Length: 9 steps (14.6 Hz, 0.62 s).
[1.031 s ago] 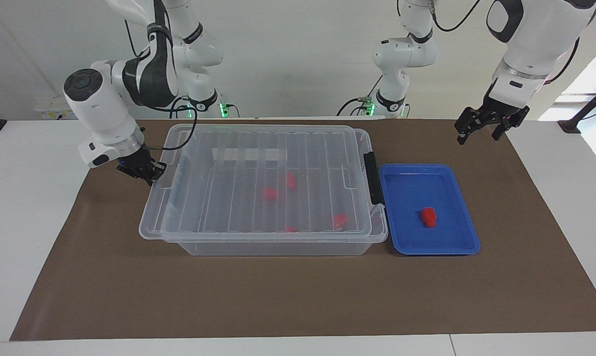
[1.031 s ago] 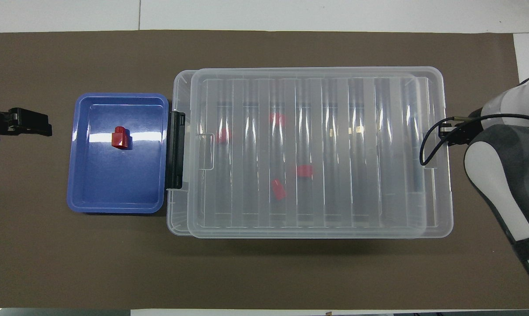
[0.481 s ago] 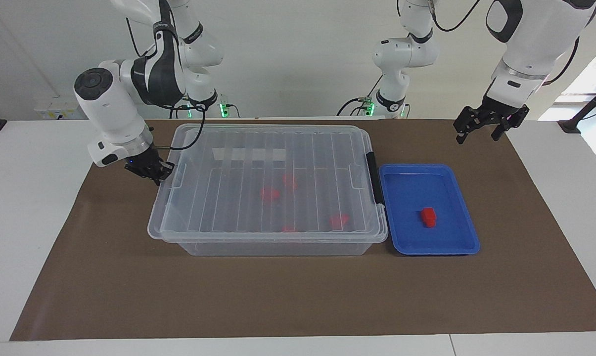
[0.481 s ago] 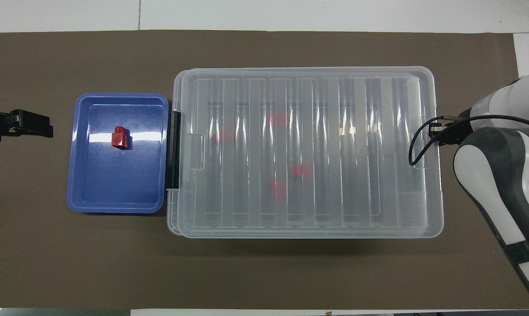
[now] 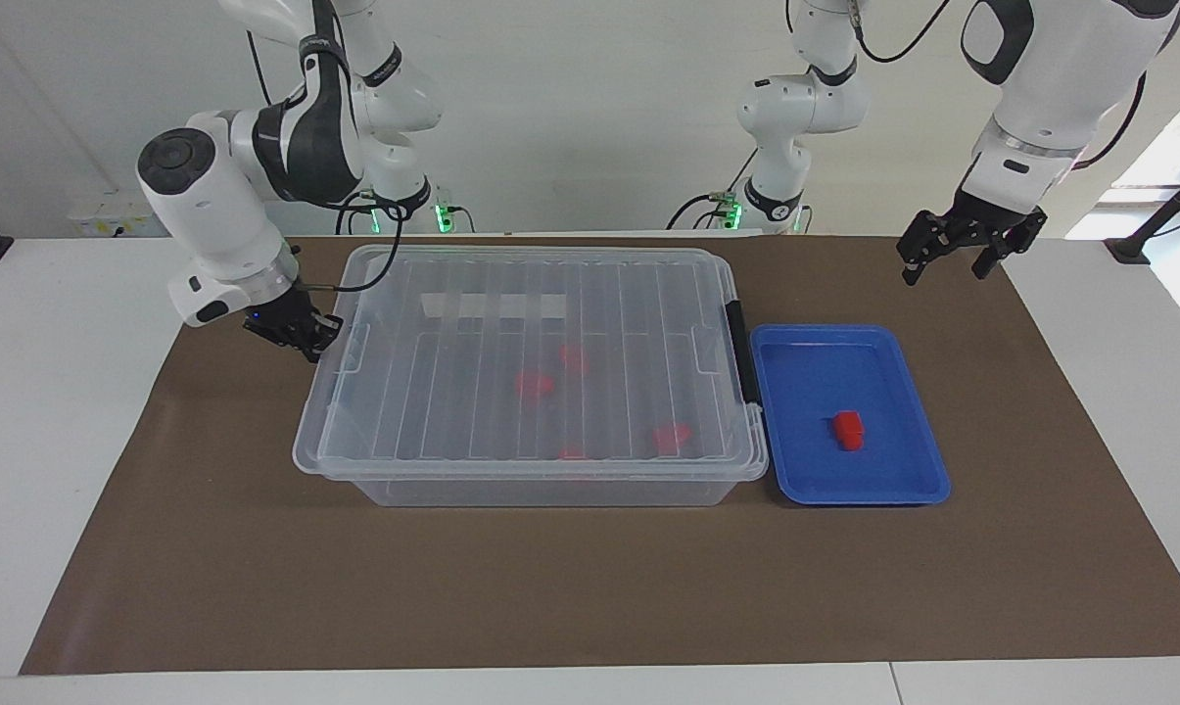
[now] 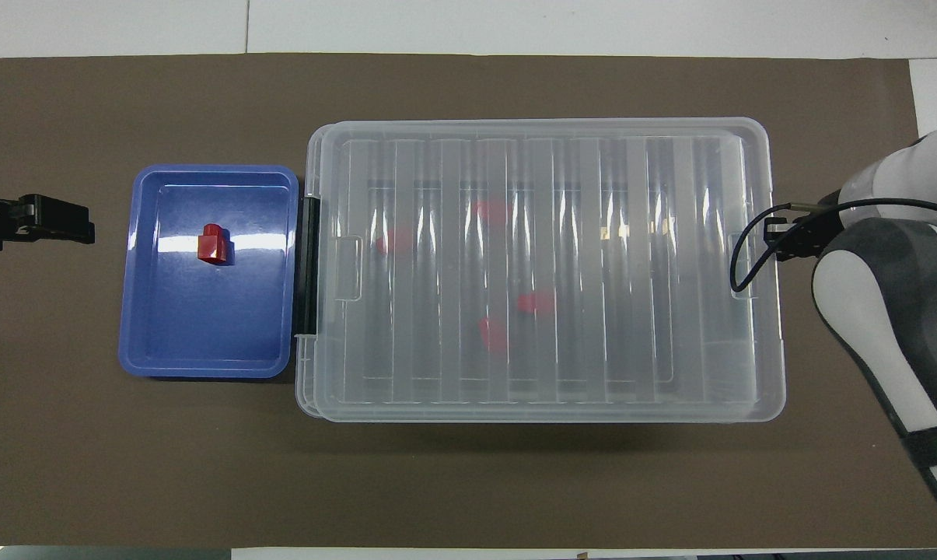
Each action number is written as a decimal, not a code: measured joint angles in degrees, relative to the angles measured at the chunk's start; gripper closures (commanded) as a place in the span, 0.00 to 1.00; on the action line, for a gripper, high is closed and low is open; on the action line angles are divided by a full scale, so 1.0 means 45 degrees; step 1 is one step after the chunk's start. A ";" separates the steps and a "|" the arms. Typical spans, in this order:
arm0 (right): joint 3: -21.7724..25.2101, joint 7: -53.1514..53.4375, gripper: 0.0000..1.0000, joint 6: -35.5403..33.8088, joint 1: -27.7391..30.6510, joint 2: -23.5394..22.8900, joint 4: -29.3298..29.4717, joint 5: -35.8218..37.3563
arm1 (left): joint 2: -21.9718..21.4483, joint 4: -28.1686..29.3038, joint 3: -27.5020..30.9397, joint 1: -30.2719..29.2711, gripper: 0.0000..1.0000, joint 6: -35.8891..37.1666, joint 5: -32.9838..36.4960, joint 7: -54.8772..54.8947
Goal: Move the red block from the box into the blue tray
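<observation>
The clear box (image 5: 452,392) stands in the middle of the mat with its ribbed lid squarely on it, black latch (image 5: 741,352) at the left arm's end. Several red blocks (image 5: 533,384) show blurred through the lid (image 6: 631,272). Beside the latch lies the blue tray (image 5: 825,372), with one red block (image 5: 849,429) in it, also in the overhead view (image 6: 211,245). My right gripper (image 5: 310,345) is at the box's short end toward the right arm, close to the lid's edge. My left gripper (image 5: 947,259) waits open and empty, raised over the mat beside the tray.
A brown mat (image 5: 590,587) covers the table under the box and the tray (image 6: 204,327). The right arm's wrist and cable (image 6: 748,257) hang by the box's short end. White table surface borders the mat at both ends.
The lid slid toward the tray's end and now sits squarely on the box. My right gripper moved with it, then drew back slightly. The left gripper stayed put.
</observation>
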<state>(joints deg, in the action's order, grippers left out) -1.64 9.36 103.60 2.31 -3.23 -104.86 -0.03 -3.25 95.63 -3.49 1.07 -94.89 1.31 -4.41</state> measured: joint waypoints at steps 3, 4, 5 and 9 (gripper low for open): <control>0.0267 0.0000 1.00 -0.2112 0.0005 -0.0075 0.1824 -0.0002 | 0.0000 0.0000 0.0000 0.0000 0.00 0.0000 0.0000 0.0000; 0.0393 0.0000 0.95 -0.2639 0.0008 -0.0074 0.2243 -0.0003 | 0.0000 0.0000 0.0001 0.0000 0.00 0.0000 0.0000 0.0000; 0.0526 0.0000 0.79 -0.3108 0.0011 -0.0078 0.2618 -0.0003 | 0.0000 0.0000 0.0003 0.0000 0.00 0.0000 0.0000 0.0000; 0.0724 -0.0253 0.00 -0.3966 0.0010 -0.0101 0.3473 -0.0008 | 0.0000 0.0000 0.0004 0.0000 0.00 0.0000 0.0000 0.0000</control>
<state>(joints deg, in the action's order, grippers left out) 1.62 8.22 85.76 2.35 -3.69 -89.24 -0.07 -3.25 95.63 -3.47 1.07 -94.89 1.31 -4.41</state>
